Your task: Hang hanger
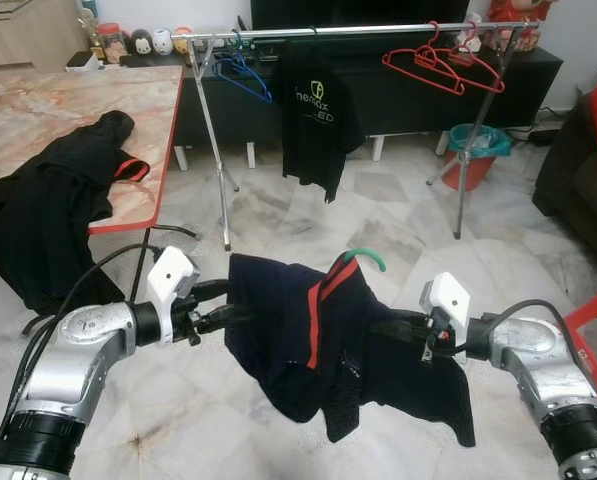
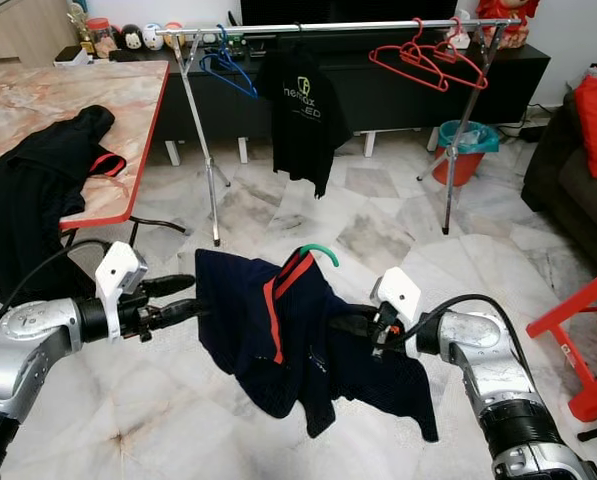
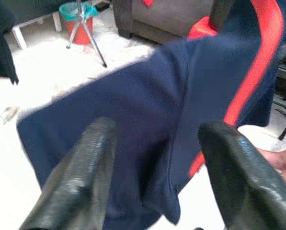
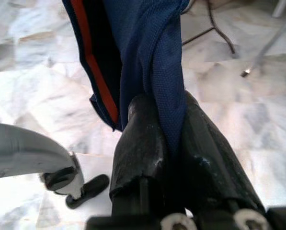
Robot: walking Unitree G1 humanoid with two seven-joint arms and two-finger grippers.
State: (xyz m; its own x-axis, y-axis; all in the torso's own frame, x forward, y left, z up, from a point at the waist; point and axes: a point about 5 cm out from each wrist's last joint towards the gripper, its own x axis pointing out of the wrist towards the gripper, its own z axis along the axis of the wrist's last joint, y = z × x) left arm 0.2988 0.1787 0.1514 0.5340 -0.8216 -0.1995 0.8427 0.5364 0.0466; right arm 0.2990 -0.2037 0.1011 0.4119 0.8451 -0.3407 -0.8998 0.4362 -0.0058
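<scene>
Right wrist view: claw (image 4: pixel 174 139) pinching shirt (image 4: pixel 147 52)

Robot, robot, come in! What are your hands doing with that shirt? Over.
Right gripper pinching navy shirt. Left gripper open beside it. Green hanger hook poking out. Rail ahead.

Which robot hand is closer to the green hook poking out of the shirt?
Right. The right gripper pinches the navy shirt just beside and below the green hanger hook; the left gripper is further off, at the shirt's other edge.
</scene>
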